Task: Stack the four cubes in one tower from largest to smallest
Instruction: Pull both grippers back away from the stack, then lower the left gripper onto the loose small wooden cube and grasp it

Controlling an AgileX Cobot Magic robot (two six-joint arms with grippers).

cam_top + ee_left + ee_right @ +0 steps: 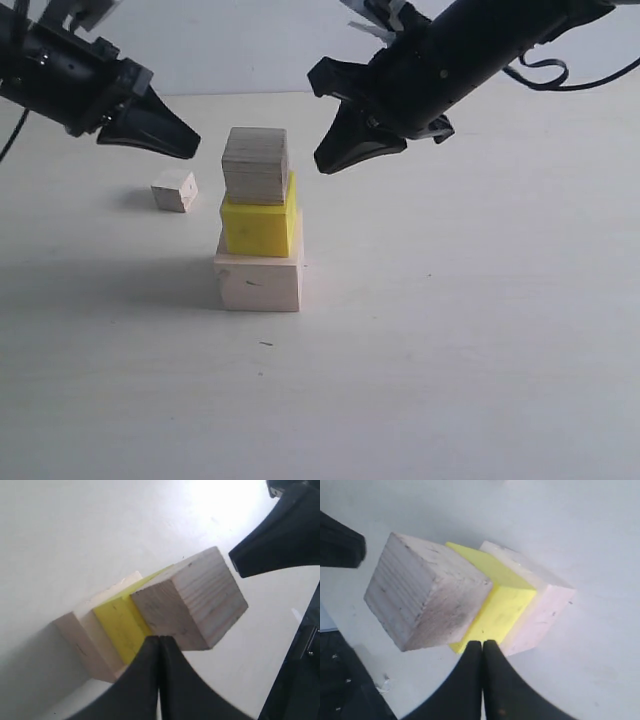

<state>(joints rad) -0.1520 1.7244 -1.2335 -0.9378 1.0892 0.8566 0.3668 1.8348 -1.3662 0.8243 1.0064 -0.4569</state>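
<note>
Right claw (482, 647), tips together, hangs near stacked medium cube (425, 600), yellow cube (507, 597), large cube (542, 605).

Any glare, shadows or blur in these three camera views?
Exterior view: soft shadows fall left of the wood-and-yellow three-cube stack and the small pale wooden cube on the white table. Left wrist view: the table is washed out by glare beyond the stack. Right wrist view: even light, the right gripper's black tip soft-edged.

Exterior view faces the tower (259, 225) frontally; both wrist views overlook it closely.

Bright yellow cube (258, 228), pale grained wood cubes (256, 165), black fingers (150, 125).
</note>
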